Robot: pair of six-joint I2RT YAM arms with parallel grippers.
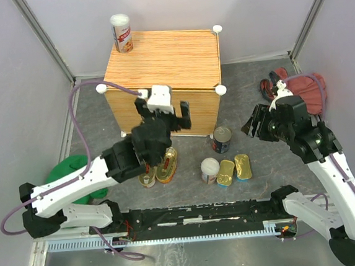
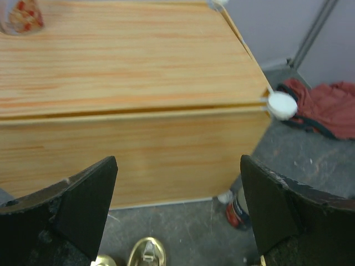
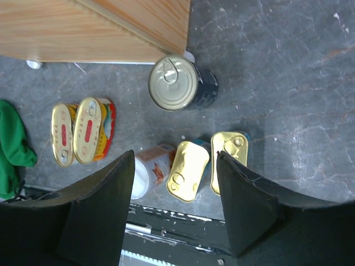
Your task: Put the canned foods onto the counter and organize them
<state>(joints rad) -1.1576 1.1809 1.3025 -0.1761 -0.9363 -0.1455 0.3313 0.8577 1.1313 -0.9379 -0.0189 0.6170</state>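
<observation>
The counter (image 1: 165, 59) is a light-wood box with white knobs. One tall red-white can (image 1: 121, 33) stands on its far left corner and shows in the left wrist view (image 2: 22, 14). On the floor in front are the dark round tin (image 1: 221, 139), a second tall can (image 1: 210, 170), two rectangular tins (image 1: 226, 172) (image 1: 243, 167) and two oval tins (image 1: 166, 165) (image 1: 148, 179). My left gripper (image 1: 165, 115) is open and empty at the counter's front face, above the oval tins. My right gripper (image 1: 255, 123) is open and empty, right of the dark tin (image 3: 176, 83).
A red cloth (image 1: 304, 87) lies at the right beside the counter and shows in the left wrist view (image 2: 327, 113). A green cloth (image 1: 68, 167) lies at the left under my left arm. A black rail (image 1: 197, 215) runs along the near edge. Grey walls enclose the space.
</observation>
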